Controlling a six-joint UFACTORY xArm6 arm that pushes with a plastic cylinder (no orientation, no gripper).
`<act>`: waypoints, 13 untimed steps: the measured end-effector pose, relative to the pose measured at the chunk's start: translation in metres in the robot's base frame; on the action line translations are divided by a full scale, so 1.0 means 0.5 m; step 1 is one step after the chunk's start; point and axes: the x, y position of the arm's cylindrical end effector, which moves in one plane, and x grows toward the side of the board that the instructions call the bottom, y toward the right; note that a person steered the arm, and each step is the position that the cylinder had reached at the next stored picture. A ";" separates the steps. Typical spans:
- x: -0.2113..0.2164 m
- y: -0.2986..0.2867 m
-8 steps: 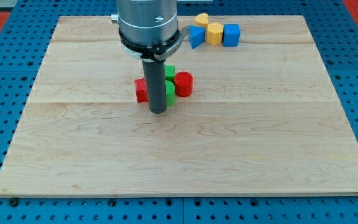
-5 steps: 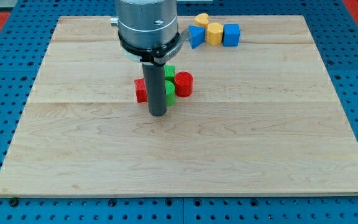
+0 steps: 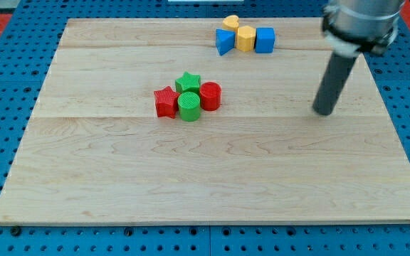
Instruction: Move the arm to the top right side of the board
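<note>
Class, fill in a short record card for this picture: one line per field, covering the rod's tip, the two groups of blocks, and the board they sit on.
tip: my tip rests on the board's right side, apart from every block
board: pale wooden board on a blue pegboard
middle group: red star, green star, green cylinder, red cylinder, packed together
top group: blue cube, yellow hexagonal block, a second yellow block, a blue block of unclear shape
tip versus groups: to the right of both, below the top group
</note>
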 end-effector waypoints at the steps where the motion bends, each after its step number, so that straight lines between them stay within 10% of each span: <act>1: -0.097 0.002; 9: -0.065 -0.077; 12: -0.121 -0.300; 13: -0.134 -0.125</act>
